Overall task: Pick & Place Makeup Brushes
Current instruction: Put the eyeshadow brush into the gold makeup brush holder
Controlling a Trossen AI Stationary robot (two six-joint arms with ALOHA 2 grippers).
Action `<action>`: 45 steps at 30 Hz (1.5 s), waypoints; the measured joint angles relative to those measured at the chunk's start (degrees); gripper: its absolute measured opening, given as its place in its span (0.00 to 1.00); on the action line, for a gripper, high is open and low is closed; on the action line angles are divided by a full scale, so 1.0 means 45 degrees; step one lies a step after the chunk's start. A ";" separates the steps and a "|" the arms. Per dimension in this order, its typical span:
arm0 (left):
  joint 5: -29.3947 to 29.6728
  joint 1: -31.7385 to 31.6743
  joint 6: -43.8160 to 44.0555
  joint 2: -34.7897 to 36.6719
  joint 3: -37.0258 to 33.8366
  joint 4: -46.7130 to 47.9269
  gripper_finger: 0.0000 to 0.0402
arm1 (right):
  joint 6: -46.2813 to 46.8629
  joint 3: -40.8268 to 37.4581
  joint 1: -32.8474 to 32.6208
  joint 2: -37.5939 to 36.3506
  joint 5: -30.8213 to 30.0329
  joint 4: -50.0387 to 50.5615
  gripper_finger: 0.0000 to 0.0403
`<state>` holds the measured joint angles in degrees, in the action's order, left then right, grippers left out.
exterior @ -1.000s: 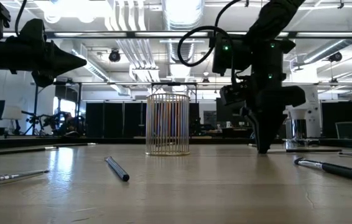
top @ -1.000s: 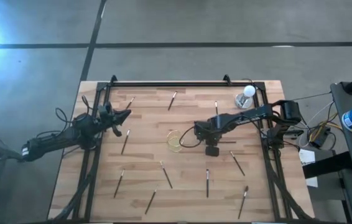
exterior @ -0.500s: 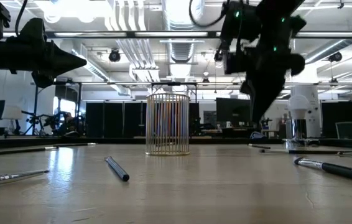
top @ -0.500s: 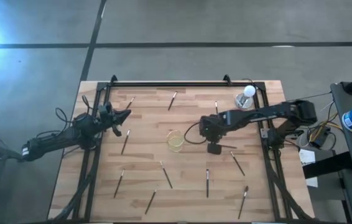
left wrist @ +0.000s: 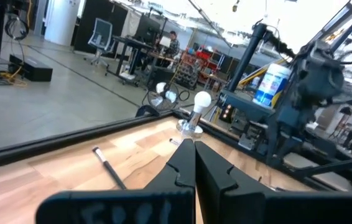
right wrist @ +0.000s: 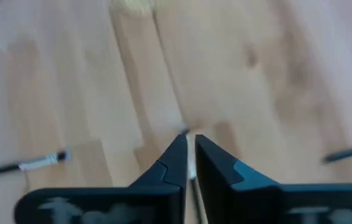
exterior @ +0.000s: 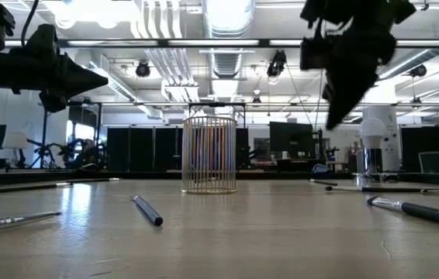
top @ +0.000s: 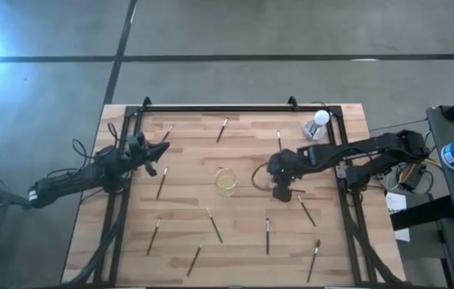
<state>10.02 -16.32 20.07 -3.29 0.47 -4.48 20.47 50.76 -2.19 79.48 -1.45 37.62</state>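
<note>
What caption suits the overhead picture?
Makeup brushes lie scattered on a wooden table around a wire cup; right gripper hangs beside it, left gripper waits at the edge.

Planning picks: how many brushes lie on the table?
10 brushes: three along the top, one left, six lower; right gripper may hide another; left gripper waits.

No readable text, label or number anywhere.

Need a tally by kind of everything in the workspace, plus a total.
makeup brushes: 11, one of them under the right gripper
wire cup: 1
white round-topped object: 1
Total: 13
</note>
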 joint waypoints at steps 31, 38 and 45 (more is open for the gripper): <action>-0.0005 0.0000 -0.0111 -0.0142 -0.0019 0.0109 0.00 | -0.0259 0.2006 -0.0210 0.5250 -0.0079 0.0784 0.21; -0.0008 0.0000 -0.0121 -0.0160 -0.0024 0.0136 0.00 | -0.0414 0.2047 -0.0195 0.5561 0.0049 0.0791 0.11; -0.0010 0.0000 -0.0121 -0.0160 -0.0024 0.0138 0.00 | -0.0840 0.2026 -0.0200 0.5548 0.0089 0.0824 0.03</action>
<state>9.98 -16.32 19.53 -4.01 0.36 -3.86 16.69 59.88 -3.09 104.45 -1.06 41.33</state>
